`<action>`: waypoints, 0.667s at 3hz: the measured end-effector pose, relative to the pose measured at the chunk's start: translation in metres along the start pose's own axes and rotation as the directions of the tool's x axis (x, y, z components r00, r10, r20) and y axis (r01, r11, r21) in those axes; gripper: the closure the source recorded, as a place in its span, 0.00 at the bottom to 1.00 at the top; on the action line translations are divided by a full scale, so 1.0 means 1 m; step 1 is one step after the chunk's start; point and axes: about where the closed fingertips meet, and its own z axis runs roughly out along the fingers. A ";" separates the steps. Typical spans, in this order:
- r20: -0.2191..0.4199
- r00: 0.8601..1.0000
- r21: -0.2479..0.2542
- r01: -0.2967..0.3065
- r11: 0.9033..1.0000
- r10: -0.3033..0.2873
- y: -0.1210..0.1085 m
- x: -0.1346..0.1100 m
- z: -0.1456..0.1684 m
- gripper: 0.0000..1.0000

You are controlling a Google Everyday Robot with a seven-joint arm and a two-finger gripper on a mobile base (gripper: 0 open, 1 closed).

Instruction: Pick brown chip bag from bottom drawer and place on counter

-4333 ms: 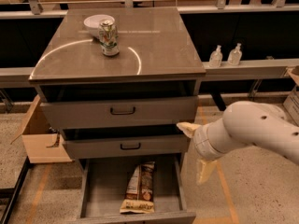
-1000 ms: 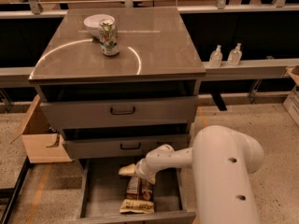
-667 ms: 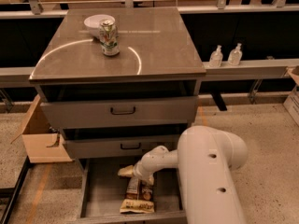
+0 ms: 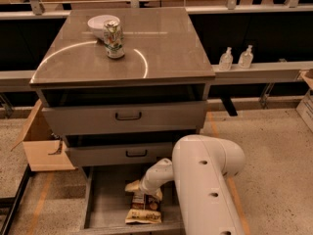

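The brown chip bag (image 4: 145, 210) lies lengthwise on the grey floor of the open bottom drawer (image 4: 105, 199), its tan-yellow end toward the front. My gripper (image 4: 138, 187) is down inside the drawer, right over the bag's far end and seemingly touching it. My white arm (image 4: 205, 180) fills the lower right and hides the drawer's right side. The glossy grey-brown counter (image 4: 166, 48) tops the cabinet above.
A green-and-white soda can (image 4: 114, 39) and a white bowl (image 4: 99, 22) stand at the counter's back left. Two shallower drawers with black handles (image 4: 128, 115) sit above the bottom one. A cardboard box (image 4: 39, 143) stands to the left. Two small bottles (image 4: 234, 58) stand on the right ledge.
My arm has swung from beside the cabinet's right front into the bottom drawer and my gripper now sits at the bag's far end. The bag has not visibly moved.
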 end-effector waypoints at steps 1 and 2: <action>0.021 1.000 -0.015 -0.001 1.000 0.001 0.009 -0.009 0.012 0.15; 0.044 0.999 -0.005 0.011 1.000 -0.010 0.010 -0.020 0.019 0.39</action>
